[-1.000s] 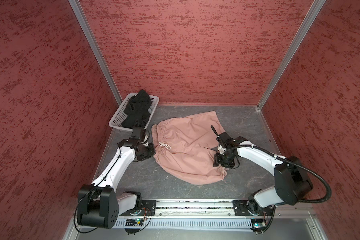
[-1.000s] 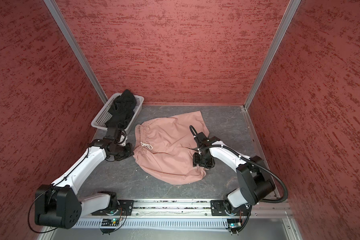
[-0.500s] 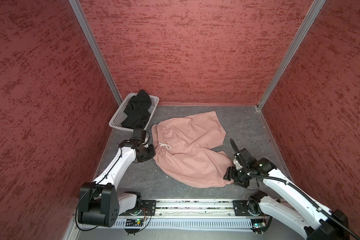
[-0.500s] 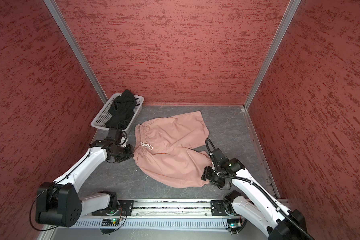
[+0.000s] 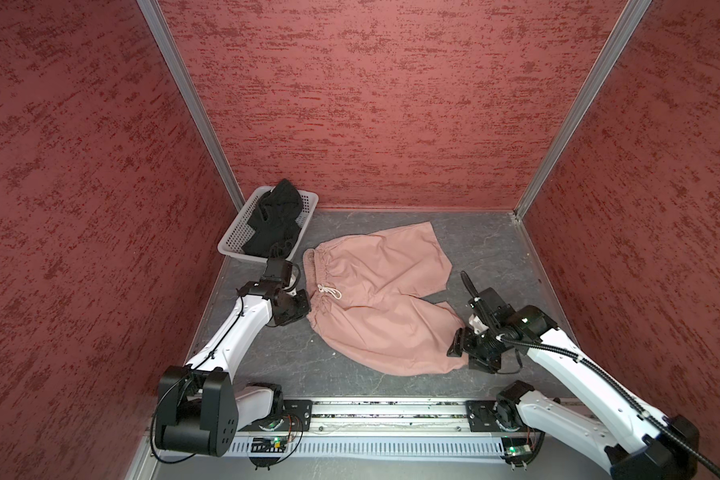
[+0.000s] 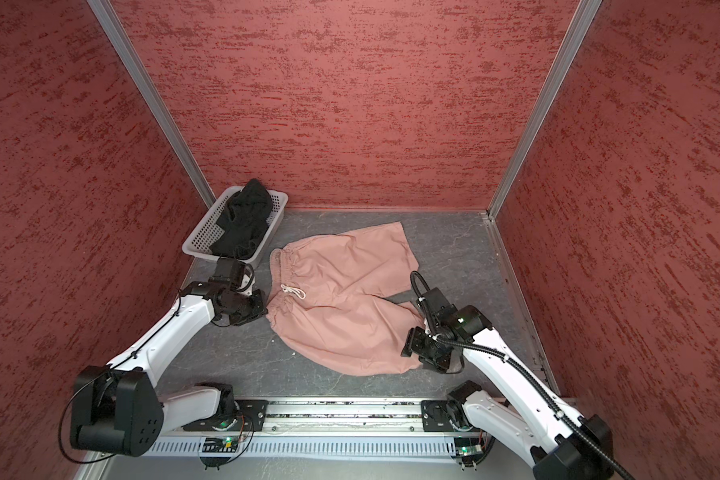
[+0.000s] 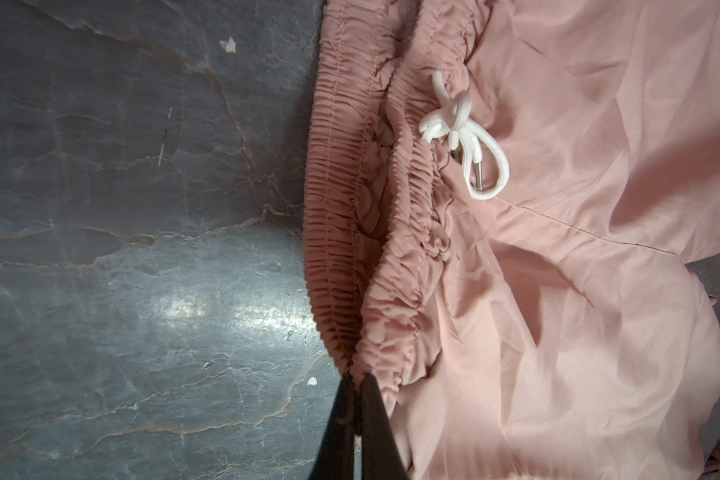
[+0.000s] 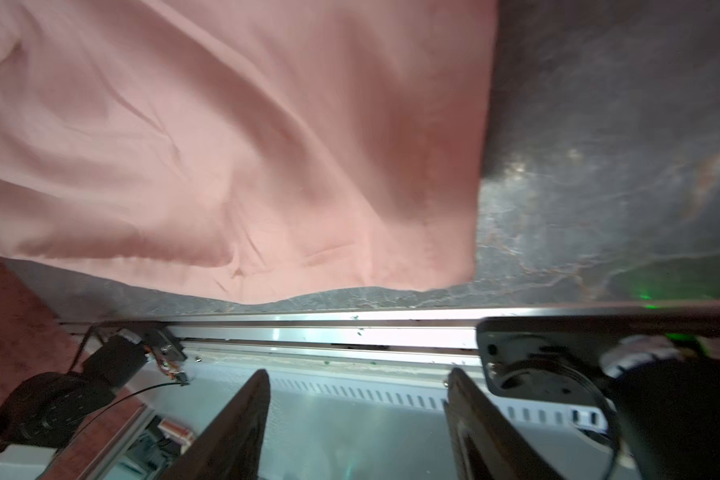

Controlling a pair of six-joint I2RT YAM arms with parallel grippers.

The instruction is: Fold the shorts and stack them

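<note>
- waistband corner [image 7: 366, 365] of the pink shorts [image 5: 375, 299] is pinched in the left end effector [image 7: 356, 380], jaws pressed together on the gathered cloth, likely anchoring that side so the garment lies taut.
- right end effector [image 8: 357, 374] hangs spread and empty just beside the near leg hem [image 8: 454, 249], probably placed to take it for the fold.
- pink shorts lie flat mid-counter, drawstring [image 7: 462, 124] up; black shorts [image 5: 275, 220] sit crumpled in the white basket [image 5: 233, 245] at the far left corner, not yet folded.
- counter [image 5: 483, 245] is dark grey with stone-like veins, enclosed by mottled red walls [image 5: 371, 104] and metal corner posts [image 5: 192, 108].
</note>
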